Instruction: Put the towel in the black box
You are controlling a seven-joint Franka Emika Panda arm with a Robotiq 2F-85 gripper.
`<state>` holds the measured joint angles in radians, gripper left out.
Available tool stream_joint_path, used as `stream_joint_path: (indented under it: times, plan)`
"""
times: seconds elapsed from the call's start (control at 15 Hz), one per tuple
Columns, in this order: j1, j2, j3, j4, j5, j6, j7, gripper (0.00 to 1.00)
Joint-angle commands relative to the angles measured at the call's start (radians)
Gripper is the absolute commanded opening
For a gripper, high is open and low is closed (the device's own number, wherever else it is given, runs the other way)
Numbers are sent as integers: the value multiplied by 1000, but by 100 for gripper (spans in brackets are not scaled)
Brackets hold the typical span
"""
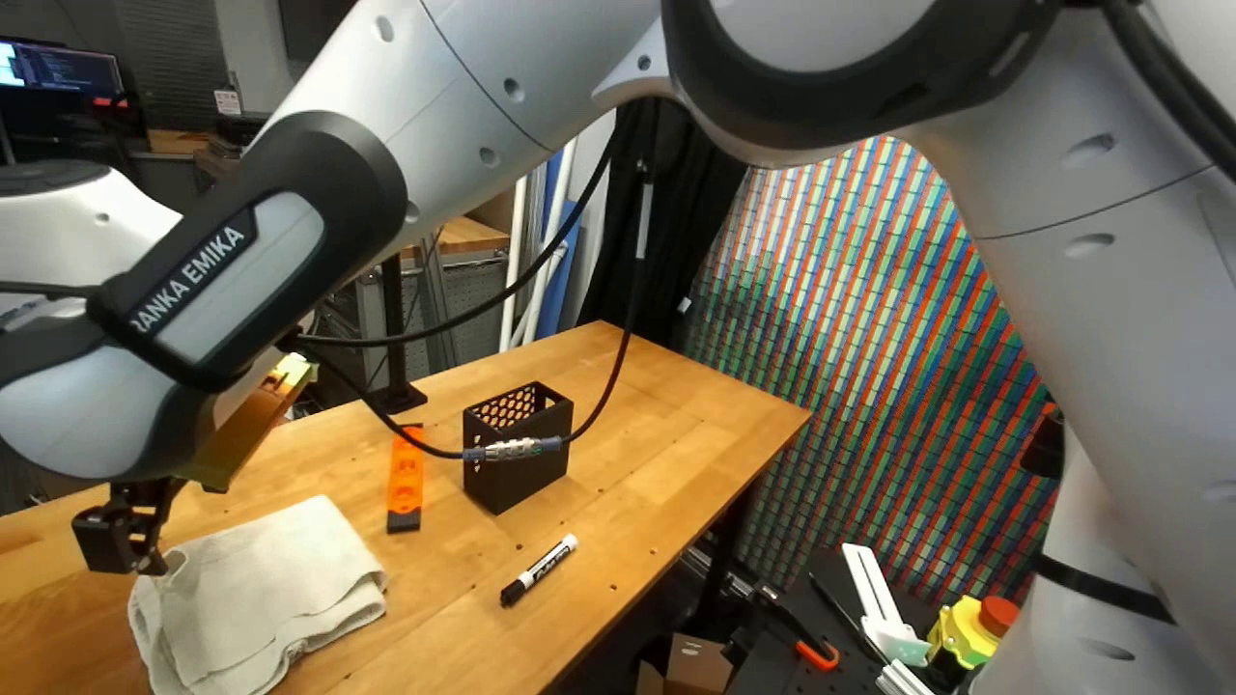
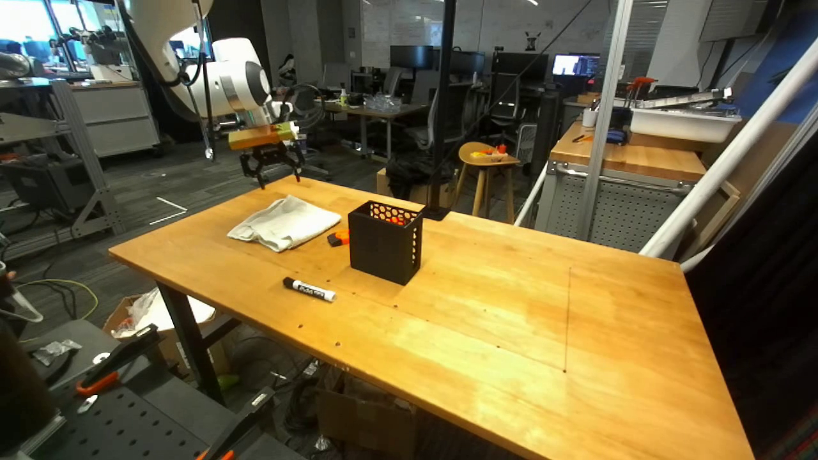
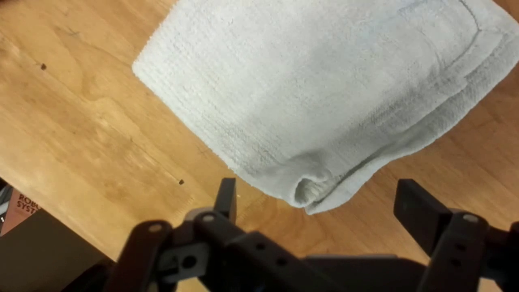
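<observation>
Black box point(image 2: 383, 248), both exterior views only

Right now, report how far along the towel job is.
Nothing looks done: the towel lies on the table, outside the black box. In hand: nothing; the gripper hangs open near a towel corner. Left: grasp the towel and put it in the black box.

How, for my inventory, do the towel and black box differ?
The towel is off-white; the black box is dark. The towel lies low and folded; the box stands upright, open-topped. The towel is creased cloth; the box is perforated. Both rest on the wooden table.
</observation>
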<state>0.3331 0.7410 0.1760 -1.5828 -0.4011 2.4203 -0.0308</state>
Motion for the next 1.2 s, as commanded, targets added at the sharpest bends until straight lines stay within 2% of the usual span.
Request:
stream_joint_path:
  times: [0.0, 0.67, 0.73, 0.8, 1.13]
  plan:
    - [-10, 51, -6, 5, 41, 61, -62, 100]
    - [-35, 158, -4, -53, 62, 157, -145, 100]
    - [-38, 152, 1, -68, 66, 159, -147, 75]
    - [-37, 144, 3, -80, 71, 161, -142, 74]
    - [-34, 66, 28, -186, 108, 201, -120, 34]
